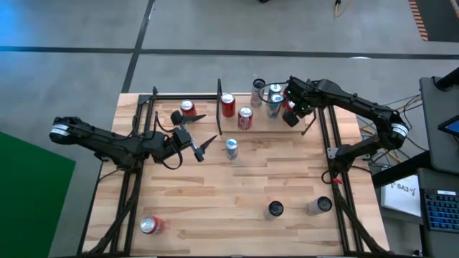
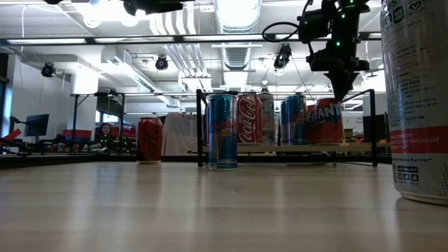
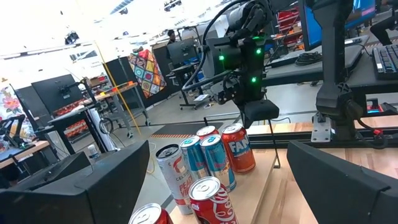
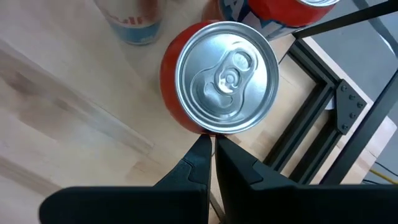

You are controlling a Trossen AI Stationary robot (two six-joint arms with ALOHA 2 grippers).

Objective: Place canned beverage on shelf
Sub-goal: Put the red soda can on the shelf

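Note:
The shelf (image 1: pixel 219 107), a light board in black rails, stands at the table's far side and holds several upright cans. Among them is an orange Fanta can (image 4: pixel 217 81) at the right end of the row (image 2: pixel 325 120). My right gripper (image 4: pixel 211 142) is shut and points steeply down, its tips right at the rim of that can's top (image 2: pixel 344 96). A blue can (image 1: pixel 231 148) stands on the table in front of the shelf. My left gripper (image 1: pixel 204 131) hangs level and open to the left of it, holding nothing and facing the shelf's cans. My right gripper has its shut fingertips (image 4: pixel 202 149) at the edge of the orange can's top rim (image 4: pixel 208 129), coming from above and slanting down. I cannot tell whether they touch the rim. The can stands upright on the shelf board.
A red can (image 1: pixel 187 109) stands at the far left, beside the shelf. Two dark-topped cans (image 1: pixel 275 209) (image 1: pixel 318 206) stand near the front right, and a red can (image 1: pixel 151 225) stands at the front left. Black frame rails (image 1: pixel 133 186) run along both table sides.

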